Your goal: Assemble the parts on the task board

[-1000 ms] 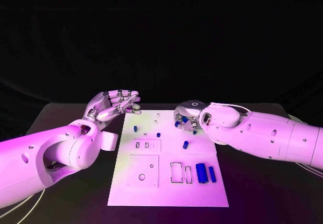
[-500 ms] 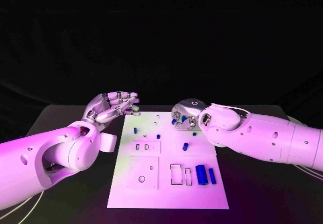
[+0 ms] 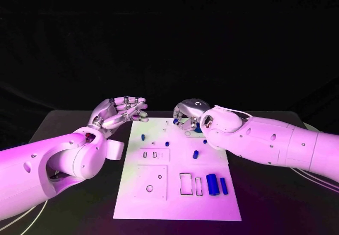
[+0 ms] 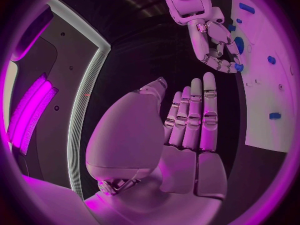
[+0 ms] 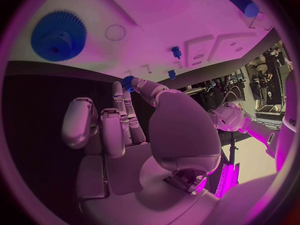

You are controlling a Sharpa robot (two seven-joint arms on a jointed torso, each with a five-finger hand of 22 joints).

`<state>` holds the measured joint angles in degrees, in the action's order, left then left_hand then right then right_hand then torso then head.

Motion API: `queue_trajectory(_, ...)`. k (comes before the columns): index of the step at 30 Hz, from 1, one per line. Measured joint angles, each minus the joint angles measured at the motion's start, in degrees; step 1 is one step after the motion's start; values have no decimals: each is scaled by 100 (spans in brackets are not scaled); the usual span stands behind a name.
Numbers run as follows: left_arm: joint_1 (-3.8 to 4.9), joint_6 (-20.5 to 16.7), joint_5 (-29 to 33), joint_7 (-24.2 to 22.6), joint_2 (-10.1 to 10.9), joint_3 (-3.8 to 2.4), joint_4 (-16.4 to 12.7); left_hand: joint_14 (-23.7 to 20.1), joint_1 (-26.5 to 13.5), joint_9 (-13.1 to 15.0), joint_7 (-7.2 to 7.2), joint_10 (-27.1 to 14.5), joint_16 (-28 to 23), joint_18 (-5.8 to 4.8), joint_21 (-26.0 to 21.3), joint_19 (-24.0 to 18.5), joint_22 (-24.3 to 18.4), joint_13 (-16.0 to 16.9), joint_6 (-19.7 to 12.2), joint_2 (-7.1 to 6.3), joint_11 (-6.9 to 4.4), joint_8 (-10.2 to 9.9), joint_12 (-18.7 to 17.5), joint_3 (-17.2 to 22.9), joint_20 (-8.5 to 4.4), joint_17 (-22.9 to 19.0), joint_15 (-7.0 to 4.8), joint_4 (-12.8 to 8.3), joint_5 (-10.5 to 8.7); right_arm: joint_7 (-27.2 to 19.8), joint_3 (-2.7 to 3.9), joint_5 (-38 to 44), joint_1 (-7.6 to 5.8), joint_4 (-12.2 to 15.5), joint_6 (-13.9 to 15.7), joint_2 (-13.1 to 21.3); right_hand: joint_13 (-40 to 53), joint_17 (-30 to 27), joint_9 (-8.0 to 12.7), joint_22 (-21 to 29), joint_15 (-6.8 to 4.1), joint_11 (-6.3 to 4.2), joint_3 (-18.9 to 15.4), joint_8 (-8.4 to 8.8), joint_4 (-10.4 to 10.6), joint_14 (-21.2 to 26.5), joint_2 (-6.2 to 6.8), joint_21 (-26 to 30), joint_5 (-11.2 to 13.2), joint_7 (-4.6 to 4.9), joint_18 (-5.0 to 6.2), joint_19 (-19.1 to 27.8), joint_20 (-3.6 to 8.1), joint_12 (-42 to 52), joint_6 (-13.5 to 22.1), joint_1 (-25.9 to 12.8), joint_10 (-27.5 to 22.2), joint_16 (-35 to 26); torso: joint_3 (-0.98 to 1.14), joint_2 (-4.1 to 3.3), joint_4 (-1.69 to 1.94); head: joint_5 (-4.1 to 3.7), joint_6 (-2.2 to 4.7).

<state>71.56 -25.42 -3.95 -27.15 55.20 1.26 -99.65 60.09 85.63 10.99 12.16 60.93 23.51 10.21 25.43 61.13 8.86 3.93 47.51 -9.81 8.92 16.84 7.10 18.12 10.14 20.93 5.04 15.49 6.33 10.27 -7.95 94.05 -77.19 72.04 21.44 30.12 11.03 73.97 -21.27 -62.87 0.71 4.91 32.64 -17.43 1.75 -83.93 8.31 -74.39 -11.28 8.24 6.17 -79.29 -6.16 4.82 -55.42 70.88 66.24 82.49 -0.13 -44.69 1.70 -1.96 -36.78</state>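
Note:
The white task board (image 3: pixel 177 200) lies in the middle of the table. My right hand (image 3: pixel 186 115) hovers over the board's far end and pinches a small blue gear (image 5: pixel 129 80) at its fingertips; the gear (image 4: pixel 239 67) also shows under that hand (image 4: pixel 215 40) in the left wrist view. A large blue gear (image 5: pixel 58 36) lies flat on the board beside it. My left hand (image 3: pixel 120 111) hangs open by the board's far left corner, its fingers (image 4: pixel 197 117) spread and holding nothing.
Two blue cylinders (image 3: pixel 211 182) (image 3: pixel 223 184) lie near the board's right edge beside rectangular slots (image 3: pixel 185 183). Small blue pegs (image 3: pixel 142 135) (image 3: pixel 166 143) (image 3: pixel 195 154) stand in the board's middle. Black table (image 3: pixel 63 127) surrounds the board.
My right hand has moved with the small gear toward the far end of the board and a little to the left. The left hand has stayed put.

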Motion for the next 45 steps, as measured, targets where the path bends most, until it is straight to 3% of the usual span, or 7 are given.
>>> queue_trajectory(14, 11, 3, 10, 2, -45, 0, 16, 0, 0, 0, 0, 0, 0, 0, 0, 0, -1, 0, 0, 0, 0, 0, 0, 0, 0, 8, 0, 0, 0, 39, 1, -46, 1, -386, 184, -353, 7, -1, -18, 1, 0, 0, -23, 6, 54, 0, 0, 0, 1, 0, 0, 0, 0, 0, 1, 0, 0, 0, -4, -19, 23, 39, 32)
queue_trajectory(29, 35, 8, 14, 2, -72, 0, 28, 0, 0, 0, 0, 0, 0, 0, -1, 0, -1, 0, 0, 0, 0, 0, 0, 0, 0, 7, 0, 0, 0, 42, 1, -51, 102, -714, 250, -633, 12, -1, -18, -5, 0, 0, -23, 7, 54, 0, 23, 1, 1, 1, 0, 0, 0, 0, 2, -22, 0, 0, -7, -27, 25, 91, -8)
queue_trajectory(45, 66, 10, 16, 2, -92, 0, 56, 0, 0, 0, 0, 0, 0, 0, -1, 0, -2, 0, 0, 0, 0, 0, 0, 0, 0, 11, 0, 0, 0, 23, 0, -51, 151, -838, 247, -704, 11, -2, -24, -4, 0, 0, -23, 17, 54, 0, 23, 1, 22, 5, 0, 0, 0, 0, 6, -22, 0, 0, -7, -36, 4, 133, -85)
